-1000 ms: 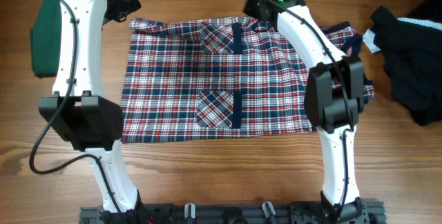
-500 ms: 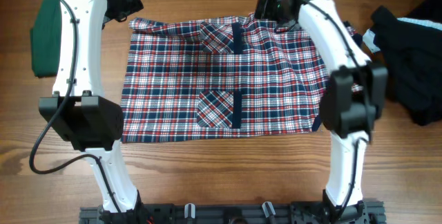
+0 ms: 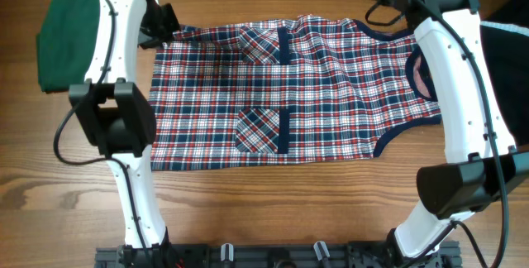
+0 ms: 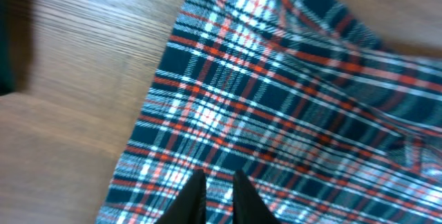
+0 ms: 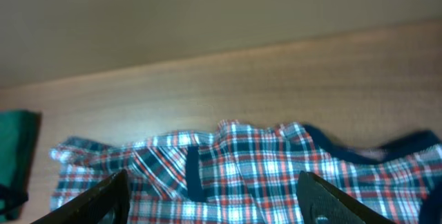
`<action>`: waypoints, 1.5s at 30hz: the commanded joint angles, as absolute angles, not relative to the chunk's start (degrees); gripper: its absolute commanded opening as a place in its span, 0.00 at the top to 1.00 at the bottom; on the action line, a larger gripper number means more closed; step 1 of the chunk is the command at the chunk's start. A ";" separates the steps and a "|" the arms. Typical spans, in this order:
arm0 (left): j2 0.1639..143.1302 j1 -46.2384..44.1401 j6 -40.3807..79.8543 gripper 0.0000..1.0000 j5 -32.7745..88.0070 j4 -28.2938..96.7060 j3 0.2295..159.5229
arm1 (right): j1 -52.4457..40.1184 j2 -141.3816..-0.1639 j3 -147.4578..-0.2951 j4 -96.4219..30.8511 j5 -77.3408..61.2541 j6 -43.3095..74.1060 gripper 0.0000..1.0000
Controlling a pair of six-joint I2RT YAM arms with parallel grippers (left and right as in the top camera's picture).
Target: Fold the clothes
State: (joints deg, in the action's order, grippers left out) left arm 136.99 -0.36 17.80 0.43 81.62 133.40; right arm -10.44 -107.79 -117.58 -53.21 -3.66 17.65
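1 hem corner of dress under left fingers, nearly shut, empty, likely to carry fold forward; right fingers wide, empty, hovering above neckline.

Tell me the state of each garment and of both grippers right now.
plaid dress: spread flat, unfolded, pockets up.
dark-green garment: folded, lying left of the plaid dress.
black garment: at the right edge, mostly out of view.
left gripper: nearly shut, empty, above the plaid dress's far left corner.
right gripper: open, empty, raised past the plaid dress's far edge.
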 commanded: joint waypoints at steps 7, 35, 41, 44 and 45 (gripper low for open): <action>144.92 -0.16 14.96 0.89 4.32 75.20 133.08 | -10.52 -108.25 -117.84 -54.30 -4.45 16.75 0.25; 151.24 -0.10 15.38 0.35 1.67 50.09 133.08 | -10.52 -108.57 -117.62 -59.77 -4.95 17.12 0.29; 151.24 -0.14 15.38 0.39 1.65 57.06 133.08 | -10.24 -112.57 -115.92 -59.59 -2.15 18.68 0.44; 151.24 -0.12 15.38 0.51 1.63 58.65 133.08 | -10.26 -116.71 -115.57 -59.77 -3.38 18.37 0.96; 151.24 -0.12 15.38 0.57 1.63 58.83 133.08 | -10.26 -117.86 -115.57 -59.53 -4.08 18.00 0.96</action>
